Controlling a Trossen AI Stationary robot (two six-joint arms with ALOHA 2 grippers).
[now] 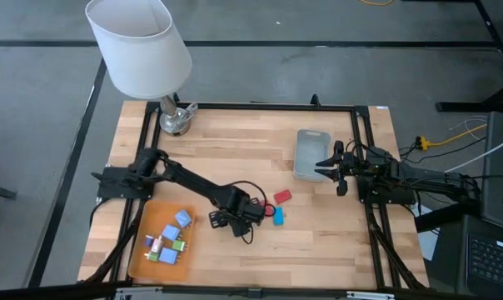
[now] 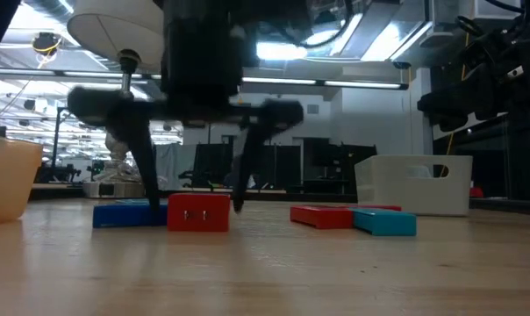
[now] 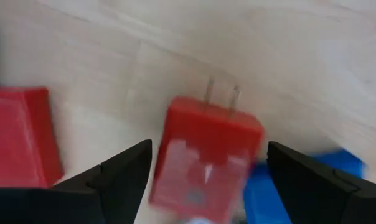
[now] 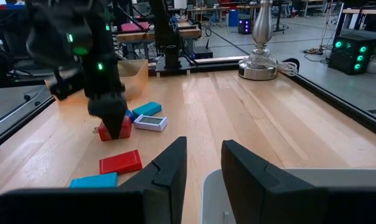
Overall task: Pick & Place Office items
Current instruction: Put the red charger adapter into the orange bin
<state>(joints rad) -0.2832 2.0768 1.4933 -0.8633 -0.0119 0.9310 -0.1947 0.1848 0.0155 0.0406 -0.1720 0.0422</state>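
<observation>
My left gripper (image 1: 239, 218) (image 3: 210, 149) is open at the table's middle, pointing down. Its fingers stand on either side of a red blocky piece with two metal prongs (image 3: 206, 158) (image 2: 197, 212) that lies on the table, with gaps showing on both sides. A blue piece (image 2: 125, 213) lies right beside it. A flat red piece (image 1: 282, 197) and a light blue piece (image 1: 278, 216) lie to its right. Several more pieces (image 1: 168, 240) rest in the orange tray (image 1: 143, 258). My right gripper (image 1: 328, 167) (image 4: 204, 152) is open and waits over the grey-blue bin (image 1: 312, 150).
A lamp with a white shade (image 1: 139, 42) and a metal base (image 1: 175, 119) stands at the far left corner. The bin (image 2: 414, 184) sits right of the middle. A black frame (image 1: 251, 107) runs along the table's edges. Bare wood lies between lamp and bin.
</observation>
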